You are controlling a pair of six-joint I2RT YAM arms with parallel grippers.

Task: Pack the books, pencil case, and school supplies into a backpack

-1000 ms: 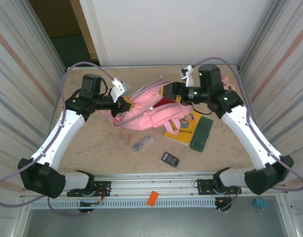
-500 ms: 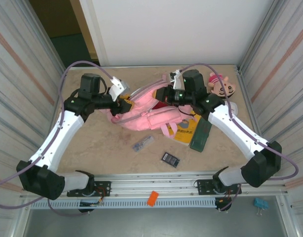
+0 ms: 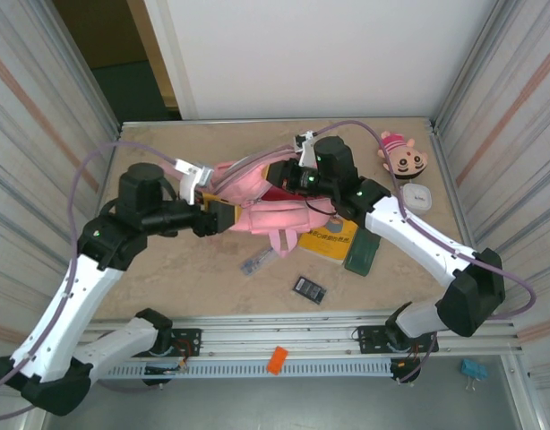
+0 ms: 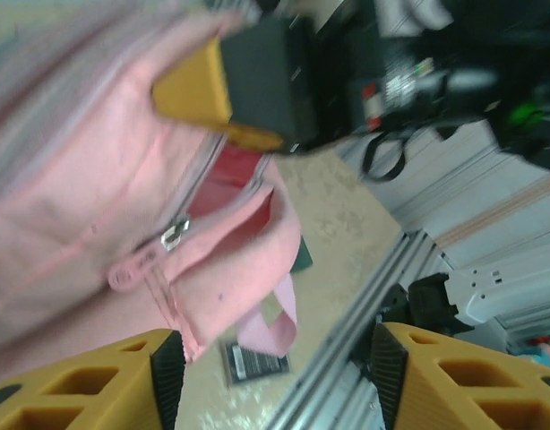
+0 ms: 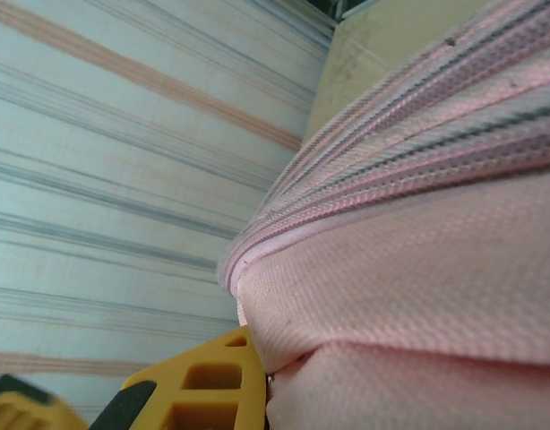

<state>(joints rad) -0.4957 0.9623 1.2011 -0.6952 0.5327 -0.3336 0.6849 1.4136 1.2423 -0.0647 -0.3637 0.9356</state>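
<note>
1. Large pink fabric backpack [image 3: 257,204] lies mid-table. Its main mouth is parted and the red lining [image 4: 228,175] shows. I can't tell whether anything is inside.
2. Right gripper [image 3: 282,176] is clenched on the fabric at the backpack's upper rim, holding the mouth up. The right wrist view shows pink cloth pressed against its yellow finger [image 5: 203,385].
3. Left gripper [image 3: 223,216] is at the backpack's left end, jaws spread with nothing between them.
4. Not packed, 4 items:
   - thin yellow paperback book [image 3: 329,236], against the backpack's right edge
   - long dark green pencil case [image 3: 363,253], just beside the book
   - small silvery-blue elongated item [image 3: 257,262], on the table near the backpack's near side
   - small dark gridded calculator [image 3: 309,288], nearer the arm bases and well apart from the bag
5. Judgement: this is the bag-opening stage, with 0 of 4 items in. Loading all 4 items is left.
6. Pink-hatted doll head [image 3: 402,154] sits at the far right, not part of the job.
</note>
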